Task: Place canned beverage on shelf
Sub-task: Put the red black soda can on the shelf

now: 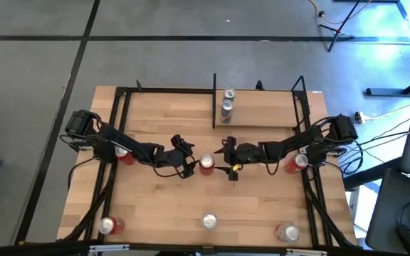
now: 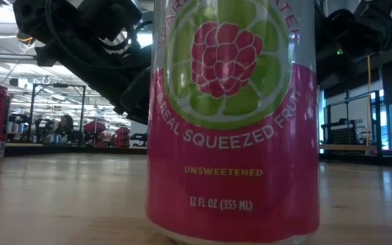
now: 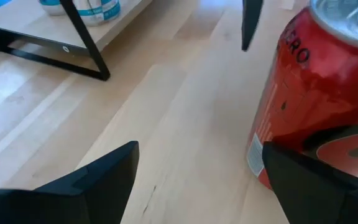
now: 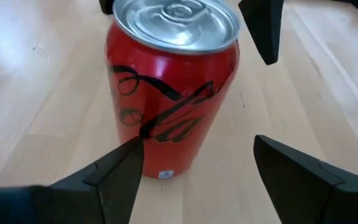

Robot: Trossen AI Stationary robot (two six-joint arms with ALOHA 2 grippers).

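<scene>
A red can (image 1: 206,164) stands upright on its base at the middle of the table. My left gripper (image 1: 189,167) is just left of it and my right gripper (image 1: 228,158) just right of it. Both are open and point at the can from opposite sides. In the right wrist view the can (image 4: 173,93) stands just ahead of my open fingers (image 4: 197,142). In the left wrist view it (image 3: 316,93) sits off to one side of the gap (image 3: 201,149). The shelf (image 1: 262,107) at the far edge holds two cans (image 1: 227,101).
Two more red cans stand under the arms (image 1: 123,153) (image 1: 297,162), and three cans line the near edge (image 1: 109,226) (image 1: 210,222) (image 1: 288,232). The middle one, pink (image 2: 233,116), fills the low view. Black frame bars (image 1: 119,128) run along the table's sides.
</scene>
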